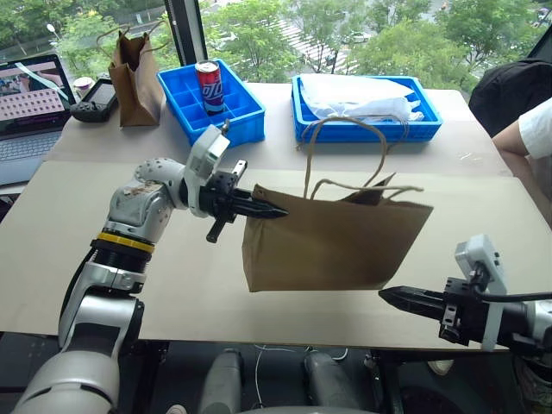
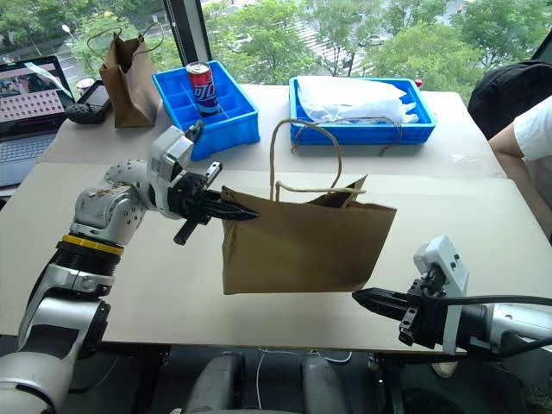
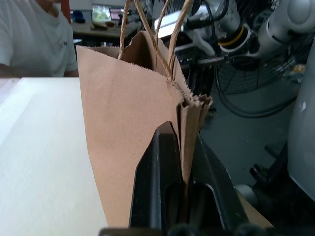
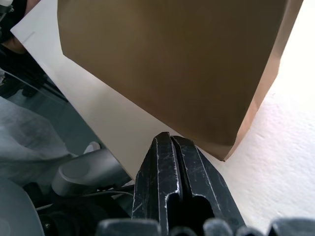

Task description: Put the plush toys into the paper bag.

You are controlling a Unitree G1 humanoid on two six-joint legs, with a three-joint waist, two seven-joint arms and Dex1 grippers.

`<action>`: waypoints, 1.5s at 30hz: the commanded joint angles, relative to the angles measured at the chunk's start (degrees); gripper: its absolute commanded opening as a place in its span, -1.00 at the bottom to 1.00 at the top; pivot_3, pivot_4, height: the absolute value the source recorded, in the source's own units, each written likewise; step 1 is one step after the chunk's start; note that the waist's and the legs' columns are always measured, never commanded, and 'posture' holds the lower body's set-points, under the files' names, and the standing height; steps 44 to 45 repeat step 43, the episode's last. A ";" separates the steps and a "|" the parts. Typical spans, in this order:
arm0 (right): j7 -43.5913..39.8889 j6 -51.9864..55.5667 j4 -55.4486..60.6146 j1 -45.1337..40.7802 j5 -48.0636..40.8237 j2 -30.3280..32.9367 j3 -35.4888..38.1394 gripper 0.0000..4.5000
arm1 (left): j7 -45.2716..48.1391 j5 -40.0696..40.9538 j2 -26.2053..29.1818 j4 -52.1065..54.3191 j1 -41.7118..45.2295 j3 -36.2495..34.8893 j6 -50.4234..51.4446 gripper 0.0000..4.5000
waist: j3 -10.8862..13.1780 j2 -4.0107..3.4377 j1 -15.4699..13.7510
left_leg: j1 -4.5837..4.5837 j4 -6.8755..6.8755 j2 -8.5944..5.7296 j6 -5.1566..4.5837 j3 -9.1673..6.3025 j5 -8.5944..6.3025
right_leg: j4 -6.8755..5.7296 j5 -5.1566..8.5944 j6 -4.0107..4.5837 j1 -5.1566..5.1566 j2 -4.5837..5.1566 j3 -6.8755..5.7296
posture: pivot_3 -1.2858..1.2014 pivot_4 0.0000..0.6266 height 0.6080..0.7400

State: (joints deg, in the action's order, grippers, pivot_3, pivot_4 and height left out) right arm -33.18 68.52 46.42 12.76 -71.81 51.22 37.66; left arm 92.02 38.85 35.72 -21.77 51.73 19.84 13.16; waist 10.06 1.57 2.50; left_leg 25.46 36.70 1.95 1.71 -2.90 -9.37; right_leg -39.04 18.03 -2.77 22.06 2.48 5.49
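Note:
The wide light-brown paper bag (image 1: 332,246) is upright over the middle of the table, its twine handles (image 1: 345,151) sticking up. My left gripper (image 1: 278,211) reaches in from the left and is shut on the bag's top left edge; in the left wrist view its fingers (image 3: 157,167) pinch the folded paper rim (image 3: 189,105). My right gripper (image 1: 386,297) is shut and empty, low at the table's front right, just off the bag's lower right corner (image 4: 224,150). The plush toys are out of view. The bag's bottom is clear of the table.
At the back stand a narrower dark paper bag (image 1: 135,79), a blue divided tray (image 1: 246,116) holding a can (image 1: 210,86), and a blue tray (image 1: 366,129) with white plastic. A laptop (image 1: 30,108) and a controller (image 1: 93,99) lie far left. A person's arm (image 1: 530,134) is at the right edge.

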 commanded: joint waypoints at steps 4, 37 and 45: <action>2.60 -4.23 0.37 0.62 -1.25 1.19 0.63 -1.00 | 0.48 1.42 3.99 -9.50 4.25 12.35 -15.68 -0.99 | 0.00 0.00 -0.27 | 0.12 0.00 -0.01 0.00 0.00 0.00 | 0.09 -0.03 0.06 0.02 0.01 -0.02 | 0.03 -0.52 0.51; -4.58 -32.72 -14.61 1.46 29.18 -6.04 -4.78 -1.00 | -38.09 -1.13 12.43 22.41 -40.48 -31.56 8.98 0.99 | 0.01 0.02 -0.84 | 0.06 0.02 0.03 0.01 0.01 -0.01 | 0.02 -0.04 0.07 0.04 0.11 -0.04 | 0.03 -0.52 0.51; -4.59 -37.91 -13.85 1.74 35.55 -8.68 -9.29 -1.00 | -40.18 -4.85 9.02 25.63 -44.55 -30.94 7.20 0.99 | -0.01 0.00 -1.39 | 0.01 0.02 0.03 0.03 0.11 0.00 | 0.00 -0.06 0.09 0.06 0.11 0.02 | 0.03 -0.52 0.51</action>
